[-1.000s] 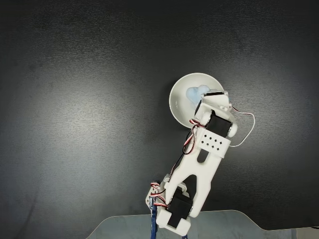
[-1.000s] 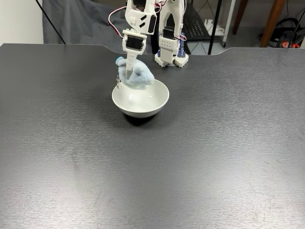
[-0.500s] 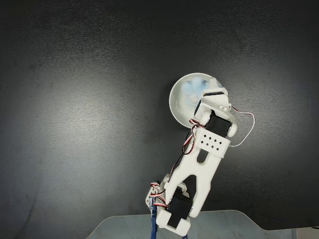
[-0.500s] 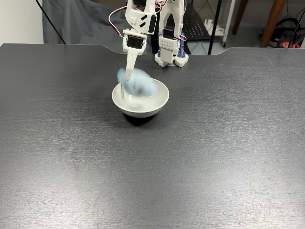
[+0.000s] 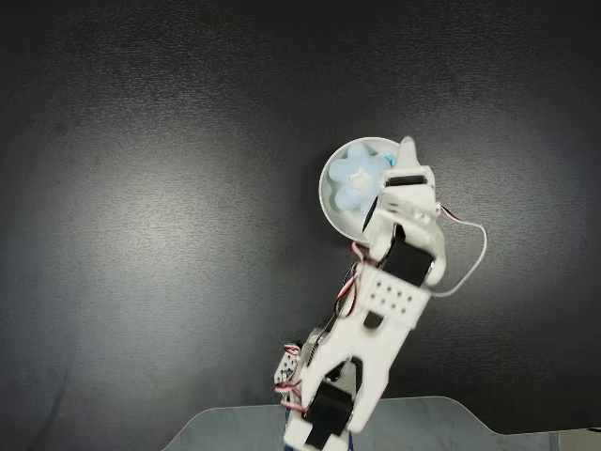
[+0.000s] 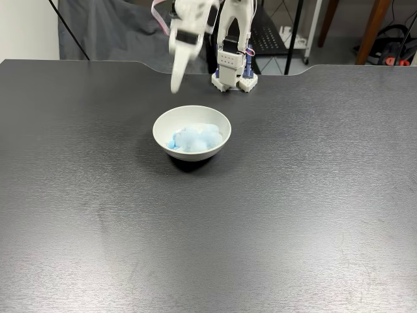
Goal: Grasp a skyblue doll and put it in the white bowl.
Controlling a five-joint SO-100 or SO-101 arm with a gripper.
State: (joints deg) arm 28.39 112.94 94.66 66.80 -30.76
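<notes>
- Resting inside the round glossy white bowl (image 6: 191, 130), the small fluffy pale-blue plush doll (image 6: 195, 137) lies low in the hollow, below the rim, with a brighter blue bit showing at its left side in the front-facing fixed view.
- From above, the doll (image 5: 362, 178) lies spread out in the bowl (image 5: 331, 193), a whitish patch at its middle.
- My hand (image 6: 177, 81) hangs in the air above the far-left edge of the bowl, clear of both doll and bowl; it is motion-blurred there, and I cannot tell from that view how far my fingers are spread.
- In the fixed view from above, my hand (image 5: 398, 160) sits over the right side of the bowl, one white finger (image 5: 407, 148) pointing toward the far edge of the desk; nothing is held in it, but the gap between the fingers is not clear enough for me to call.
- The bowl stands on the dark grey matte desk (image 6: 293, 215), near the far side and a little left of centre in the front-facing view.
- My white arm (image 5: 376, 310) reaches from its base (image 6: 233, 73) at the far edge of the desk.
</notes>
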